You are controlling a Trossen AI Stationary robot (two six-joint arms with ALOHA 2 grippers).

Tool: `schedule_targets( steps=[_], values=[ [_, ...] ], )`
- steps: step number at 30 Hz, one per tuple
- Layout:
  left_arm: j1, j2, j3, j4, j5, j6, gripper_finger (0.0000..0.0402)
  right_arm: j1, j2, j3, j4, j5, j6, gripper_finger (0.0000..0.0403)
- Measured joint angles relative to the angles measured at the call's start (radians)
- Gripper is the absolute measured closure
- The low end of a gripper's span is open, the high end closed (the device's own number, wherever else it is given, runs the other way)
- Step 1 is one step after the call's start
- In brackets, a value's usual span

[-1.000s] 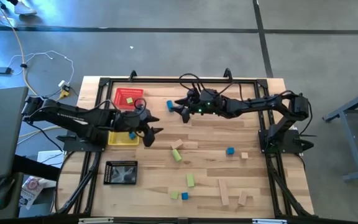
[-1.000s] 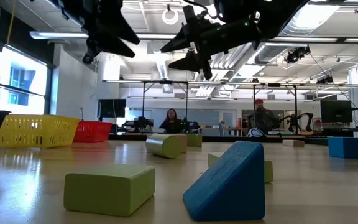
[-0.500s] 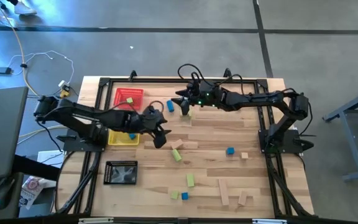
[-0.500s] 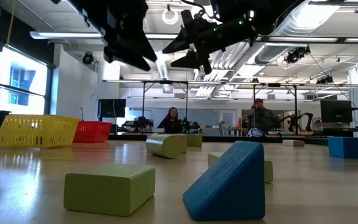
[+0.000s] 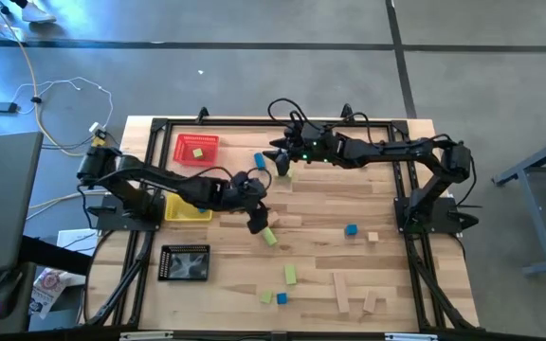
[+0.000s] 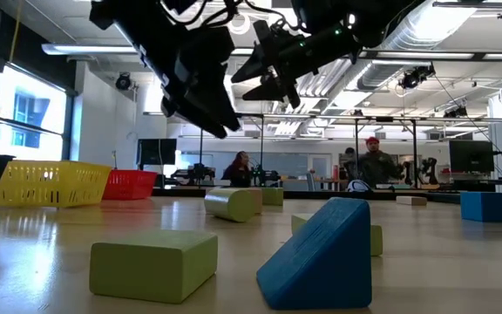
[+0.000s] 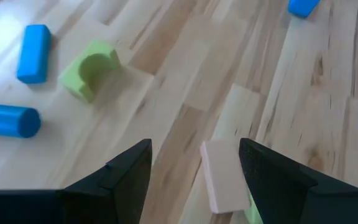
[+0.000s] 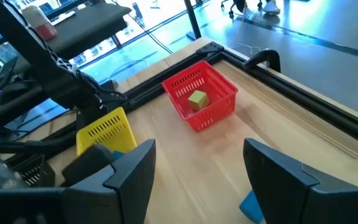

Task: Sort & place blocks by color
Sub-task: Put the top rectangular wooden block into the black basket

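**Blocks strewn over the table, both grippers spread and holding nothing**

Blocks of blue, light green and tan wood lie scattered over the middle and near half of the wooden table [image 5: 387, 275], with a few already in trays by the far left corner. One light green cube [image 5: 197, 152] sits in the red mesh tray [image 5: 183, 144], and a blue block [image 5: 202, 206] lies in the yellow mesh tray [image 5: 180, 213] beside it. The black mesh tray [image 5: 185, 262] stands nearer the front left corner.

The left gripper [image 5: 259, 220] hangs over the table's middle, fingers spread wide above a tan wooden bar [image 7: 219, 176]. A light green arch block [image 7: 91, 68], a blue bar [image 7: 33, 44] and a blue cylinder [image 7: 8, 119] lie farther off.

The right gripper [image 5: 279, 157] hovers near the far edge, fingers spread and empty, next to a small blue block [image 5: 260, 161].
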Motion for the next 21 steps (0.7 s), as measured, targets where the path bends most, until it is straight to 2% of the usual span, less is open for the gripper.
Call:
schedule_targets(
  steps=[10, 21],
  values=[
    [-0.026, 0.102, 0.000, 0.080, 0.005, -0.005, 0.0172, 0.000, 0.000, 0.000, -0.018, 0.095, 0.030, 0.0174],
    [-0.025, 0.191, -0.001, 0.124, 0.014, 0.005, 0.0172, 0.000, 0.000, 0.000, -0.029, 0.097, 0.031, 0.0174]
  ],
)
